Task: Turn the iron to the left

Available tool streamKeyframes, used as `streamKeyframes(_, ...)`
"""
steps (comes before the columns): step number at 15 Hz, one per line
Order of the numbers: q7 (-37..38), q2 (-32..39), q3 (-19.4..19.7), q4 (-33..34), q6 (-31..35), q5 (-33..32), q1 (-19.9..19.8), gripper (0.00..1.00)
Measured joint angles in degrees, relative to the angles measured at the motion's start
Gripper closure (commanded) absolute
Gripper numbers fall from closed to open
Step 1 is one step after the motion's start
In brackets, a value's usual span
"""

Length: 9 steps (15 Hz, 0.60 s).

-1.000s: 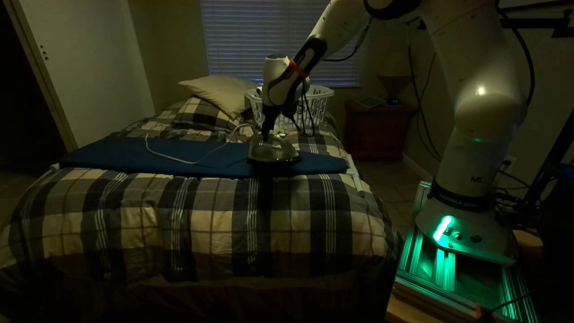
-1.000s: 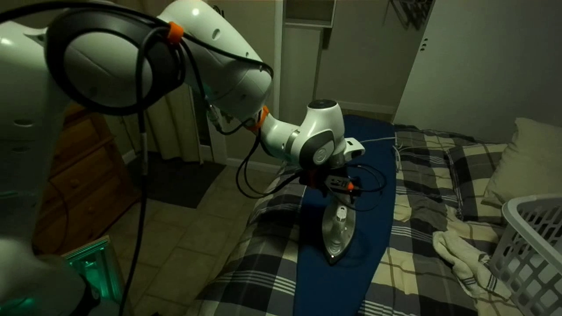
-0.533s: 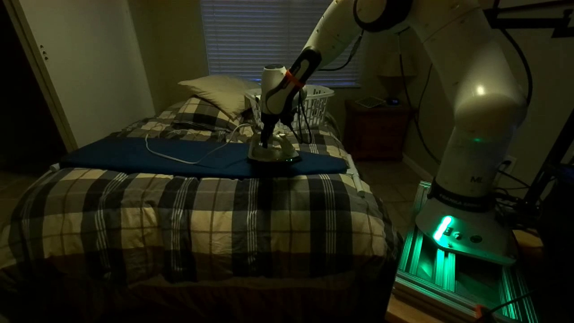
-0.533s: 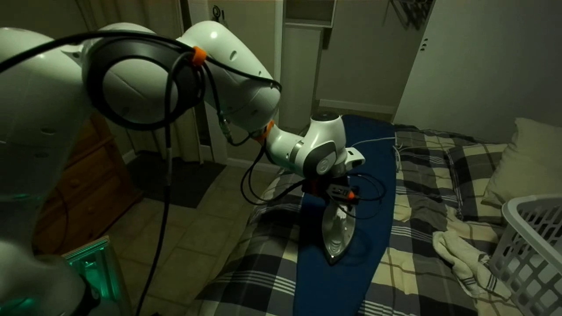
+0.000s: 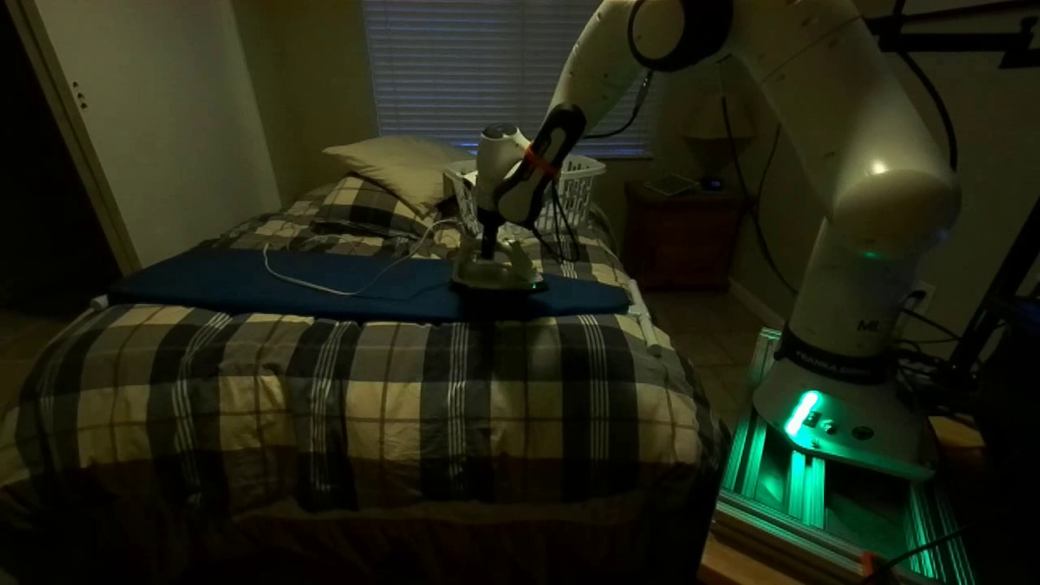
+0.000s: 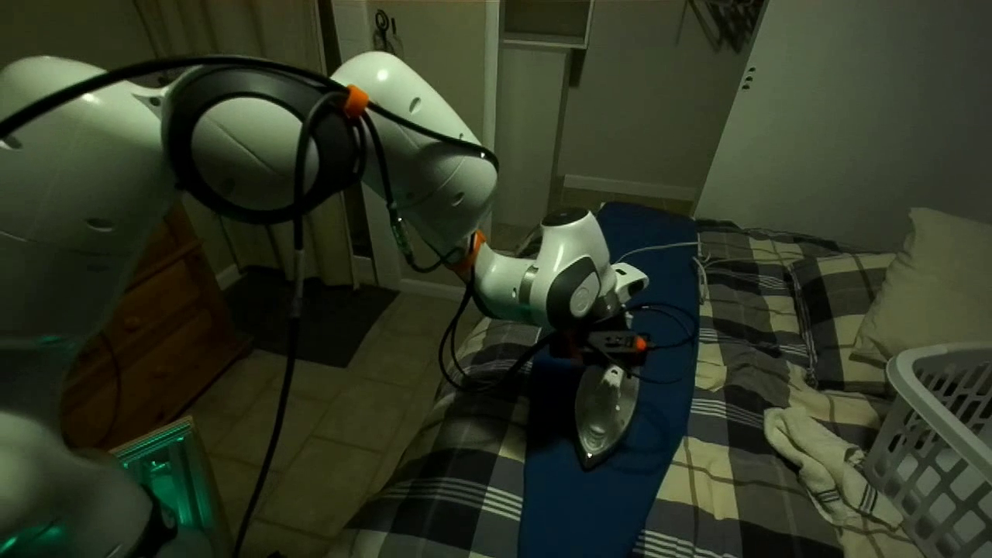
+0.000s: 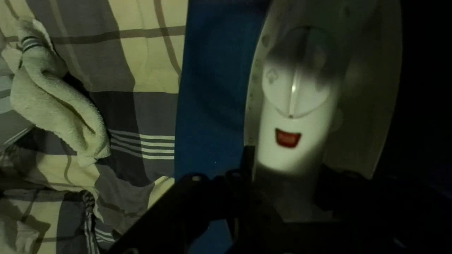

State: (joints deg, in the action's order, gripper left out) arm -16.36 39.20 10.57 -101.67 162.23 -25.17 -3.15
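The pale grey iron (image 6: 601, 422) rests flat on a blue ironing board (image 6: 593, 511), its pointed tip toward the bottom of this exterior view. Its thin white cord (image 5: 325, 289) trails over the board. From above, my gripper (image 5: 487, 248) reaches down to the handle. In the wrist view the iron's white handle (image 7: 293, 155), with a red mark on it, runs between the dark fingers (image 7: 249, 158) of the gripper (image 7: 287, 165). Both fingers lie close against its sides, so the jaws look shut on it. The handle's rear part is in deep shadow.
The board lies across a bed with a plaid cover (image 5: 390, 406). A white slatted basket (image 6: 942, 403) and a crumpled pale cloth (image 6: 821, 465) are beside it. A pale pillow (image 5: 398, 171) leans at the bed's head; a wooden nightstand (image 5: 678, 244) stands beyond.
My gripper has come down onto the handle and closed around it. The wrist has twisted slightly. The iron's rear end has shifted a little toward the basket side, so the iron is slightly turned.
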Motion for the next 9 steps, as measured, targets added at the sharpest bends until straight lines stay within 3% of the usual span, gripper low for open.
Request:
streamKeyframes(2, 0.17, 0.79, 3.10, -0.69, 3.39, -3.41, 2.14, 1.00)
streamKeyframes(9, 0.18, 2.91, 13.09, -4.71, 18.95, -11.61, 9.42, 0.99)
